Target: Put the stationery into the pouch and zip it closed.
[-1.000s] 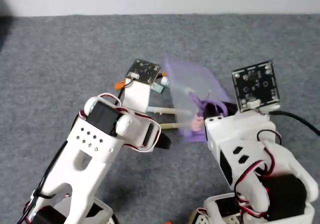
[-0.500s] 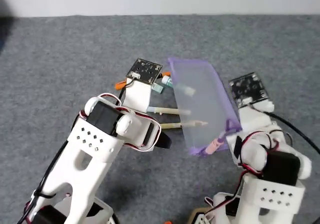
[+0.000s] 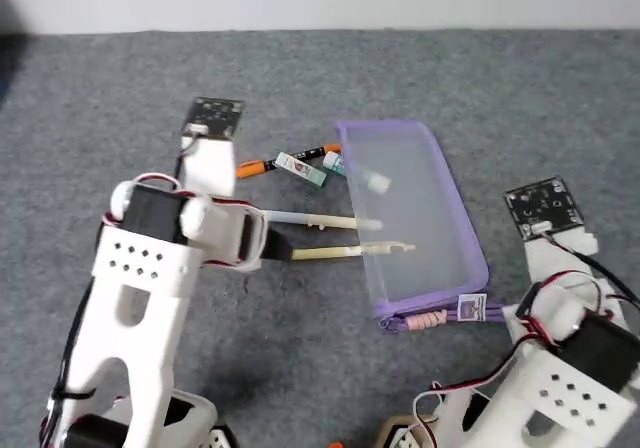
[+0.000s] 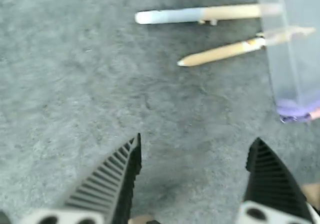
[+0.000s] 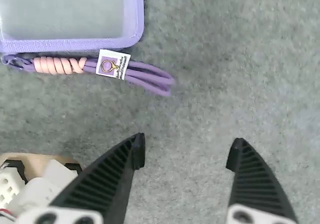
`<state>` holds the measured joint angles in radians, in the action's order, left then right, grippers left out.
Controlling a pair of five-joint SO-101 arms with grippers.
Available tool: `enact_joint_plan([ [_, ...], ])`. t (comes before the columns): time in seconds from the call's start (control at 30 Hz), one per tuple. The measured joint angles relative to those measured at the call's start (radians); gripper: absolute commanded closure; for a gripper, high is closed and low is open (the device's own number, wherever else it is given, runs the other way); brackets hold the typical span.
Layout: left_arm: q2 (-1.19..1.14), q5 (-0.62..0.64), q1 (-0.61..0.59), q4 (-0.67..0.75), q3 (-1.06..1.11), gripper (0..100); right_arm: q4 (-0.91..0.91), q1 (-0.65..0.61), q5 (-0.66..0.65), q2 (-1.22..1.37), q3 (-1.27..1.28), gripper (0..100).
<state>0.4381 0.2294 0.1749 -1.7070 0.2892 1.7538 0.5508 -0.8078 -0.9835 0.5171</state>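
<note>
Since the earlier frames both arms have drawn back; the purple pouch (image 3: 415,218) now lies flat on the table. Left gripper (image 4: 195,179) and right gripper (image 5: 185,159) are spread and empty. White pen (image 3: 310,221) and cream pen (image 3: 335,253) overlap the pouch's nine o'clock edge, with the orange marker (image 3: 262,166) at ten. Loading judged incomplete, zipping outstanding.

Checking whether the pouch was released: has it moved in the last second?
Yes. The pouch has dropped flat onto the table, its near end now reaching past the two pens, which stayed put.

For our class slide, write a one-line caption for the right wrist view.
Open right claw hovers over grey carpet beside the purple-edged pouch and its looped pull cord.
</note>
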Motion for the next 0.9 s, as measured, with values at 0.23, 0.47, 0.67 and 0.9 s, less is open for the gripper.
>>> enact_joint_plan([
  [0.23, 0.000, 0.000, -0.038, 0.000, 0.000, 67, 0.000, -0.213, 0.014, 0.006, 0.054, 75.3],
  [0.47, 0.000, 0.000, -0.040, 0.000, 0.000, 67, -0.003, -0.537, 0.025, 0.196, 0.121, 75.2],
  [0.67, 0.000, 0.000, -0.135, 0.000, 0.000, 67, -0.094, -0.717, 0.011, 0.431, 0.124, 75.3],
  [0.9, 0.000, 0.000, -0.235, 0.000, 0.000, 67, -0.206, -0.749, -0.140, 0.649, 0.124, 75.3],
])
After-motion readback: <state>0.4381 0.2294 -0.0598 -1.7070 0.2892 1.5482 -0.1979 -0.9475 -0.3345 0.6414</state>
